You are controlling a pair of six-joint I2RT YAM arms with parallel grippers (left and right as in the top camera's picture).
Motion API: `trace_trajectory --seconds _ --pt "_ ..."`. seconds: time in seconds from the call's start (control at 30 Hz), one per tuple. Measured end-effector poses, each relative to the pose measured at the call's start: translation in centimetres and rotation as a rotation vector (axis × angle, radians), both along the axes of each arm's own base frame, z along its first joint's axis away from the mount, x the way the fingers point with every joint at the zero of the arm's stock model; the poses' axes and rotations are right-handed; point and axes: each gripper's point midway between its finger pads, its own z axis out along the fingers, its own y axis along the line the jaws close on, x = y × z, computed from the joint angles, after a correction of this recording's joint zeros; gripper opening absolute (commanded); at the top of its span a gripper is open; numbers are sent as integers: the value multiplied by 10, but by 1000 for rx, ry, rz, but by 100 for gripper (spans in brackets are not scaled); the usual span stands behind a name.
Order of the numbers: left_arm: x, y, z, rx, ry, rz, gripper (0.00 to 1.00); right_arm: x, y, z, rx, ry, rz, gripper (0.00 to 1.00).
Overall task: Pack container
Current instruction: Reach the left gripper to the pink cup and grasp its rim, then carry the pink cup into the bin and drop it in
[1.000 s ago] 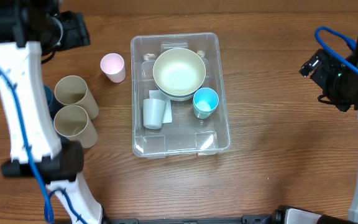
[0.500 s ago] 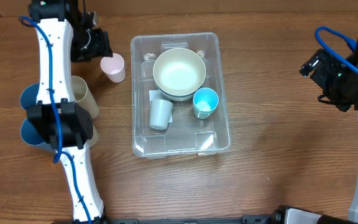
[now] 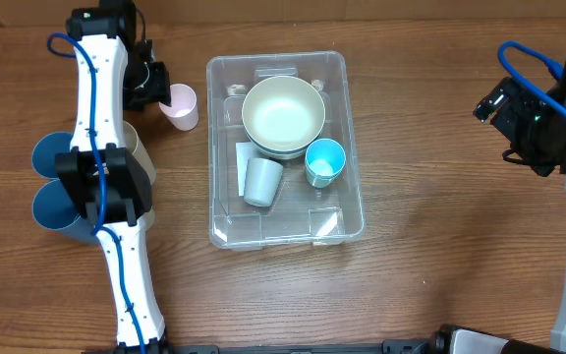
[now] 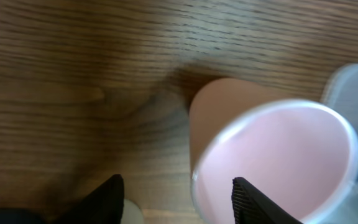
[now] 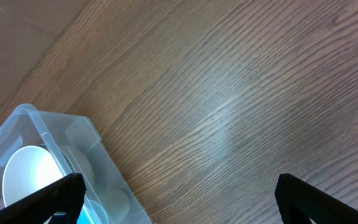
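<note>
The container (image 3: 354, 197) is a clear plastic bin at the table's middle. It holds a cream bowl (image 3: 283, 116), a blue cup (image 3: 324, 160) and a grey cup (image 3: 262, 181) lying on its side. A pink cup (image 3: 179, 105) stands on the table just left of the container. My left gripper (image 3: 158, 90) is open at the pink cup's left rim. In the left wrist view the jaws (image 4: 182, 202) straddle the near wall of the pink cup (image 4: 272, 155), not closed on it. My right gripper (image 3: 519, 118) is open and empty, far right of the container; its jaws show in the right wrist view (image 5: 185, 199).
Two tan cups (image 3: 141, 162) lie left of the container, partly hidden by my left arm. Two blue cups (image 3: 50, 155) lie further left. The container's corner shows in the right wrist view (image 5: 55, 134), with bare wood beside it.
My left arm has swung right and brought its gripper to the pink cup's rim. The grey cup in the container has shifted slightly right. The right arm has not moved.
</note>
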Motion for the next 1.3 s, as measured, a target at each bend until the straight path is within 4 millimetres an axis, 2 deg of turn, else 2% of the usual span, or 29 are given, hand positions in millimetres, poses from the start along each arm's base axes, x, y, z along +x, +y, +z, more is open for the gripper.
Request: trace_trajectory --seconds 0.07,0.27,0.33,0.43,0.97,1.1,1.2,1.3 --pt "2 0 -9 -1 10 12 48 0 0 0 0 0 1 100" --pt "6 1 -11 0 -4 26 13 0 0 0 -1 0 0 100" --pt "7 1 -11 2 -7 29 8 0 0 0 0 0 0 100" --pt "8 1 -10 3 -13 31 4 0 0 0 0 0 0 100" --pt "14 -8 -7 -45 -40 25 4 0 0 0 0 0 0 100" --pt "21 -7 12 -43 -91 24 4 0 0 0 0 0 0 100" --pt "19 -8 44 -43 -137 25 4 0 0 0 0 0 0 100" --pt "12 -14 94 -40 -222 16 4 0 0 0 -1 0 0 100"
